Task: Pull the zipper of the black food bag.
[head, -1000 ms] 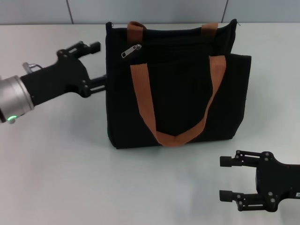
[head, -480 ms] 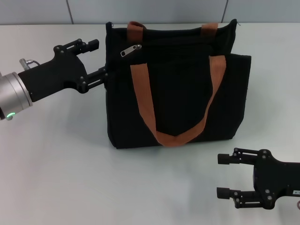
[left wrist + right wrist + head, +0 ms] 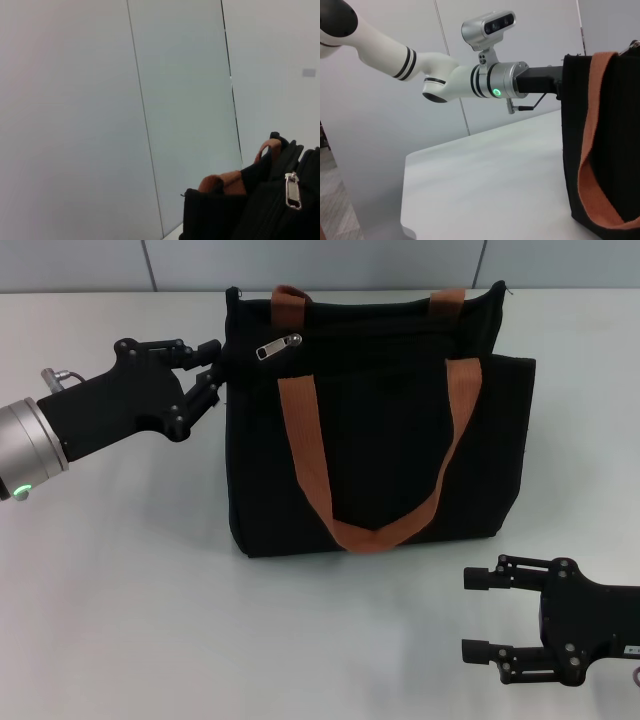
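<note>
Two grippers are in view. The left gripper point(image 3: 211, 368) has its fingers half closed at the upper left edge of the black food bag point(image 3: 380, 430), which stands on the desk point(image 3: 130, 580). The zipper point(image 3: 279, 347) lies near, untouched. The right gripper point(image 3: 478, 615) rests spread apart, near the bag's lower right corner.

Black food bag point(image 3: 380, 420) mid-table, left gripper point(image 3: 208, 368) at its left edge, right gripper point(image 3: 482, 615) front-right

Left gripper point(image 3: 212, 362) far-left, jaws half closed; right gripper point(image 3: 478, 614) near-right, jaws apart.
</note>
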